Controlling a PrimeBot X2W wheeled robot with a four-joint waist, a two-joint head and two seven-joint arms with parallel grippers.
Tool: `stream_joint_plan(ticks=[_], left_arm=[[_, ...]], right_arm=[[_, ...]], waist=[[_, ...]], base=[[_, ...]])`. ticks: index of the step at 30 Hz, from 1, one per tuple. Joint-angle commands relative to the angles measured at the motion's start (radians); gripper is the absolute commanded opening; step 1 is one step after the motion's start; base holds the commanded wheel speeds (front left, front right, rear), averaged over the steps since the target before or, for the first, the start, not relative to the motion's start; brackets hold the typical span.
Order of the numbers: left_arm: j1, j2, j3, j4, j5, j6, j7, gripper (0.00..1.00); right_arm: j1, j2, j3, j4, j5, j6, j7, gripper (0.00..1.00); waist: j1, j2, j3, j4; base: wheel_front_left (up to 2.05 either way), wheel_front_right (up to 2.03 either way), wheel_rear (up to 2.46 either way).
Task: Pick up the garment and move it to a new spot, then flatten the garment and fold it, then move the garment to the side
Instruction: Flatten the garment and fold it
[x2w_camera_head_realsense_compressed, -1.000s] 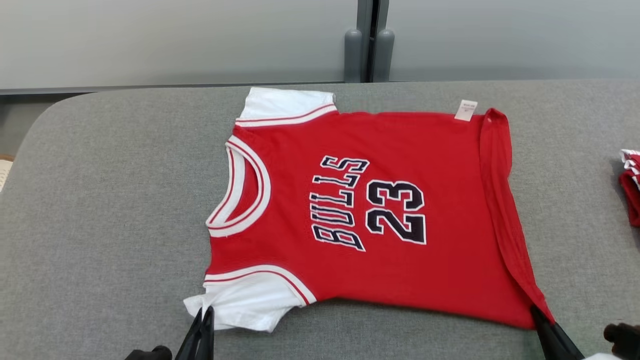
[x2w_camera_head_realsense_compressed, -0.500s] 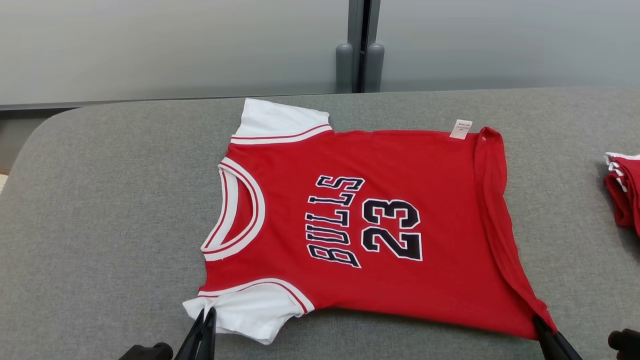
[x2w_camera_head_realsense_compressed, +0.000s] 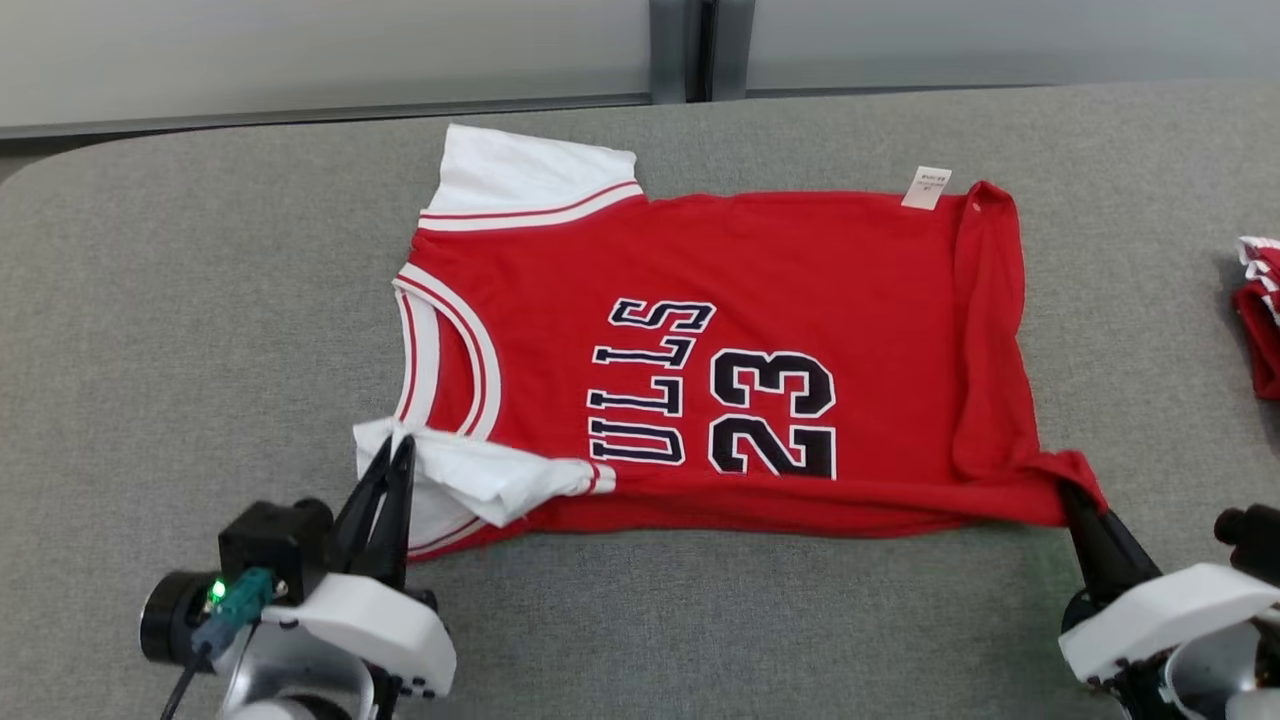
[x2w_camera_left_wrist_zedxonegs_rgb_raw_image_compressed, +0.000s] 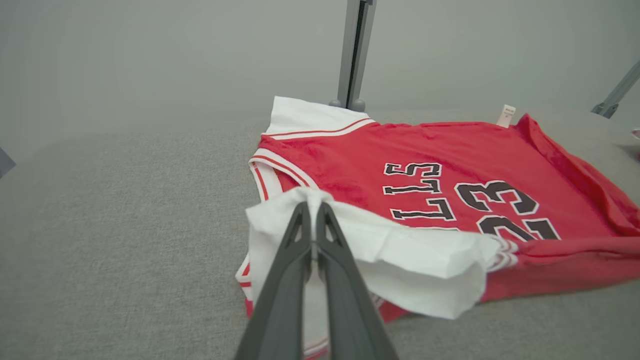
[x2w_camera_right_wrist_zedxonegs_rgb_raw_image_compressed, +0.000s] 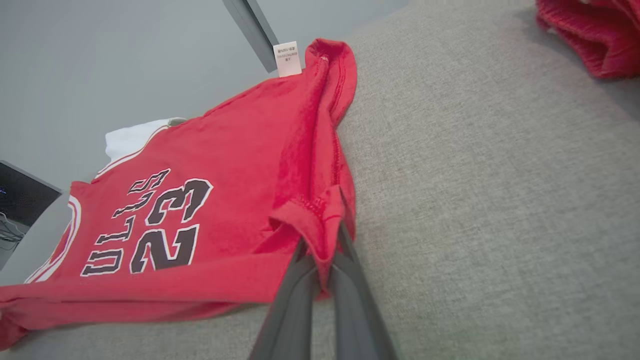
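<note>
**Red shirt on grey cloth table, near edge pinched at both ends**

The left gripper (x2w_camera_head_realsense_compressed: 394, 442) has its two dark fingers pressed tight together on the near white sleeve (x2w_camera_head_realsense_compressed: 480, 480) of the red shirt (x2w_camera_head_realsense_compressed: 800, 260). The sleeve is lifted and doubled over toward the chest, just ahead of the fingertips. The right gripper (x2w_camera_head_realsense_compressed: 1070, 492) is clamped the same way, with no gap between its fingers, on the red hem corner (x2w_camera_head_realsense_compressed: 1078, 468), which bunches around the tips. Between the two grippers the shirt's near edge runs as a soft rolled fold. Beyond them the rest lies flat, with the lettering and the number 23 facing up. The neckline (x2w_camera_head_realsense_compressed: 440, 350) is on the left gripper's side and the hem on the right gripper's side. The other white sleeve (x2w_camera_head_realsense_compressed: 520, 165) lies flat well ahead of the left gripper. A small white tag (x2w_camera_head_realsense_compressed: 927, 187) sticks out at the far hem corner, well ahead of the right gripper.

The shirt rests on a table (x2w_camera_head_realsense_compressed: 180, 300) covered in grey woven cloth, rounded at its far corner on the left gripper's side. Well apart from the right gripper, on its outer side, sits a heap of red cloth (x2w_camera_head_realsense_compressed: 1262, 320). Behind the table stands a plain pale grey wall (x2w_camera_head_realsense_compressed: 300, 50), split by a dark upright post (x2w_camera_head_realsense_compressed: 690, 45) far ahead, between the two grippers.
</note>
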Motion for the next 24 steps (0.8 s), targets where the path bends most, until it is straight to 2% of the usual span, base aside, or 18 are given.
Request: stream_joint_plan(ticks=[1, 5, 6, 7, 8, 9, 10, 13, 18, 24], left_arm=[[-0.029, 0.002, 0.005, 0.009, -0.005, -0.003, -0.006, 0.00], [-0.135, 0.002, 0.014, 0.117, -0.016, -0.027, -0.038, 0.00], [-0.156, 0.001, 0.015, 0.141, -0.017, -0.027, -0.047, 0.00], [-0.178, -0.004, 0.015, 0.161, -0.023, -0.031, -0.058, 0.00], [-0.193, -0.008, 0.016, 0.183, -0.026, -0.031, -0.063, 0.16], [-0.203, -0.010, 0.016, 0.202, -0.032, -0.033, -0.070, 0.80], [-0.217, -0.016, 0.018, 0.212, -0.037, -0.033, -0.088, 1.00], [-0.243, -0.026, 0.022, 0.231, -0.030, -0.030, -0.169, 1.00], [-0.255, -0.037, 0.036, 0.220, 0.006, 0.006, -0.358, 1.00], [-0.210, -0.041, 0.055, 0.176, 0.052, 0.033, -0.412, 1.00]], right_arm=[[-0.021, -0.004, 0.002, 0.001, 0.007, 0.000, 0.000, 0.00], [-0.108, -0.017, 0.032, 0.029, 0.016, 0.000, -0.025, 0.00], [-0.125, -0.020, 0.043, 0.034, 0.022, 0.000, -0.032, 0.42], [-0.141, -0.026, 0.054, 0.040, 0.024, 0.000, -0.039, 0.74], [-0.155, -0.033, 0.069, 0.044, 0.026, 0.000, -0.049, 1.00], [-0.168, -0.037, 0.080, 0.043, 0.030, 0.000, -0.064, 1.00], [-0.178, -0.042, 0.091, 0.039, 0.028, 0.000, -0.085, 1.00], [-0.193, -0.064, 0.117, 0.012, 0.014, 0.000, -0.177, 1.00], [-0.197, -0.111, 0.137, -0.039, -0.062, 0.000, -0.333, 1.00], [-0.163, -0.144, 0.119, -0.091, -0.171, 0.000, -0.405, 1.00]], waist=[[0.0000, -0.0001, 0.025, -0.006], [0.0000, -0.0001, 0.070, -0.017], [0.0000, -0.0001, 0.078, -0.020], [0.0000, -0.0001, 0.087, -0.021], [0.0000, -0.0001, 0.094, -0.021], [0.0000, -0.0001, 0.100, -0.022], [0.0000, -0.0001, 0.106, -0.021], [0.0000, -0.0001, 0.116, -0.019], [0.0000, -0.0001, 0.117, -0.023], [0.0000, -0.0001, 0.088, -0.034]], base=[[0.00, 0.00, 0.00], [0.00, 0.00, 0.00], [0.00, 0.00, 0.00], [0.00, 0.00, 0.00], [0.00, 0.00, 0.00], [0.00, 0.00, 0.00], [0.00, 0.00, 0.00], [0.00, 0.00, 0.00], [0.00, 0.00, 0.00], [0.00, 0.00, 0.00]])
